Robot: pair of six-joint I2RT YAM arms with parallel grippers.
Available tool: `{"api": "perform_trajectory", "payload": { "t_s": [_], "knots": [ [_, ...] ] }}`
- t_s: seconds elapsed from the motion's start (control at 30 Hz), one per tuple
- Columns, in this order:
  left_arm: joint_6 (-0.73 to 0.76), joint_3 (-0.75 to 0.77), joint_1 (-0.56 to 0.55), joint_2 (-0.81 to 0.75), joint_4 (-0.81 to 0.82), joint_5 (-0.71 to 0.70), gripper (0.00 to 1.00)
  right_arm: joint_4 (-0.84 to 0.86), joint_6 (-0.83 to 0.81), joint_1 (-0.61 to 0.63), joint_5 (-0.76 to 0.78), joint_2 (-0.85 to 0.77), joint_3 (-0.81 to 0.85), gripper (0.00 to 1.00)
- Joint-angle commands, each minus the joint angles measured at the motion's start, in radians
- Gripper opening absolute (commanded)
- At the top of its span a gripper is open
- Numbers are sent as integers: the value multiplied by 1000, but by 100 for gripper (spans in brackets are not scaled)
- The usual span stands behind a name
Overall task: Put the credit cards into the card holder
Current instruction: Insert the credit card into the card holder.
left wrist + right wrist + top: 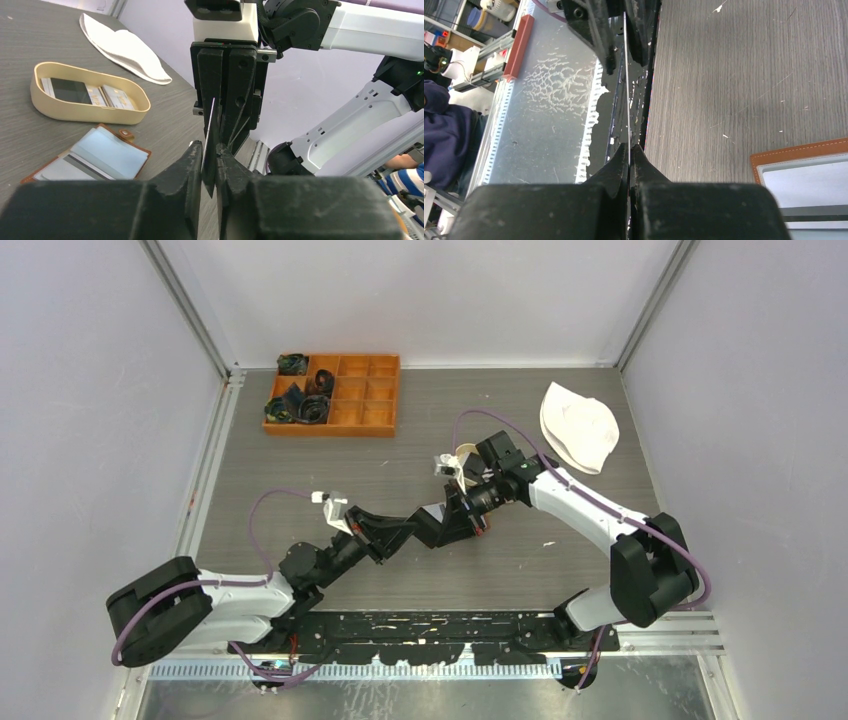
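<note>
A thin dark credit card point(210, 125) stands on edge in the air between both grippers. My right gripper point(629, 147) is shut on one end of it; the card point(626, 90) shows there as a thin line. My left gripper point(210, 150) straddles the other end with its jaws a little apart, the card tilted in the gap. The grippers meet at mid-table point(455, 520). The brown card holder point(95, 160) lies open on the table below, with pale cards in its pockets; its corner point(804, 170) shows in the right wrist view. More cards point(70, 90) lie in the tan oval tray point(85, 116).
An orange compartment box point(335, 392) with dark items stands at the back left. A white cloth point(578, 425) lies at the back right, also in the left wrist view point(125, 47). The oval tray point(462, 458) sits just behind the grippers. White walls enclose the table.
</note>
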Motion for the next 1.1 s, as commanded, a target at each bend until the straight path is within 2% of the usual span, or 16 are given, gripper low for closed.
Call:
{"api": "perform_trajectory", "payload": {
  "t_s": [0.0,0.03,0.1,0.27,0.37,0.47,0.57,0.63,0.73,0.8,0.93,1.07],
  "knots": [
    [7,33,9,-8,86,18,8,-34,-45,9,3,7,47,1],
    [8,32,11,-9,85,20,1,-40,-50,10,6,9,49,1],
    [11,29,13,-9,84,22,0,-44,-55,10,11,6,52,8],
    [3,21,40,-21,10,26,0,-140,-145,-10,109,-12,102,39],
    [-35,21,77,-65,-121,25,0,-154,-148,-67,192,-31,120,42],
    [-53,45,116,-131,-323,59,0,-105,-106,-126,315,-64,112,42],
    [-40,82,135,-199,-551,51,0,6,-58,-142,543,-96,60,40],
    [-26,91,140,-229,-629,41,0,55,-45,-142,680,-86,35,33],
    [-26,84,150,-255,-665,43,0,38,-49,-139,818,-18,59,22],
    [-31,82,153,-260,-675,46,0,4,-67,-126,897,39,86,19],
    [-45,84,156,-231,-648,68,0,-31,-117,-77,1039,134,98,17],
    [-70,81,162,-181,-591,100,0,-53,-133,-47,1110,200,114,16]
  ]
}}
